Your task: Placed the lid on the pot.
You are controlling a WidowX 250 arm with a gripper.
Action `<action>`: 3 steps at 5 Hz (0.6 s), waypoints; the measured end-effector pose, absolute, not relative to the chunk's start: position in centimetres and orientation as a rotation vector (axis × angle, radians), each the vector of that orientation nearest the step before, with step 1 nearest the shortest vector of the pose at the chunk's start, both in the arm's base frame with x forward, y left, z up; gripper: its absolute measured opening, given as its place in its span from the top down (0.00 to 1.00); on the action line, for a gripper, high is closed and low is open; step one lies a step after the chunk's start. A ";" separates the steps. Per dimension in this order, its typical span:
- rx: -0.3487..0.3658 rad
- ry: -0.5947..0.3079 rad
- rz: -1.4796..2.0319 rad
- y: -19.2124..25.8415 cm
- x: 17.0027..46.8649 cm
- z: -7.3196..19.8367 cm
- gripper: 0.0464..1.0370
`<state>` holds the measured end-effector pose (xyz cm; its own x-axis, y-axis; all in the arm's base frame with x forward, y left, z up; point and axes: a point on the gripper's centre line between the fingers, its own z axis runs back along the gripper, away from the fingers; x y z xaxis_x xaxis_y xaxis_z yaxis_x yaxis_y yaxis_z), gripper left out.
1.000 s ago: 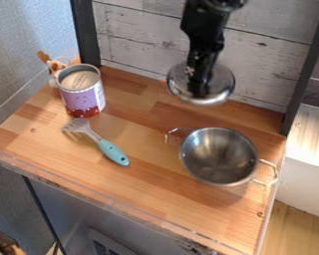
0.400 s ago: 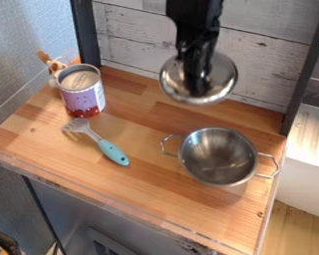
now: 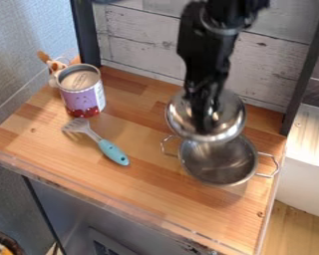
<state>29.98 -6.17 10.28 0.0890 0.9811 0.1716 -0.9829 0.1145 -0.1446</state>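
One lid (image 3: 234, 118), grasped in the one pincer (image 3: 205, 123), overlapping the far rim of one pot (image 3: 219, 164) in the camera view.
Outward from the lid: the pot stands open side up on the one counter (image 3: 149, 184), its two handles out to either side; then one utensil (image 3: 113, 151) lies flat, apart from the pot, and one can (image 3: 82, 97) stands upright beyond it, near the utensil's slotted head.

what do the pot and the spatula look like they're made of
The pot looks like smooth, shiny metal, probably stainless steel, given its silvery reflections. The spatula seems to have a grey metal head and a light blue handle, perhaps plastic.
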 end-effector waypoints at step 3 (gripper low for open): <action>0.109 -0.223 1.400 -6.9 28.9 5.9 0.76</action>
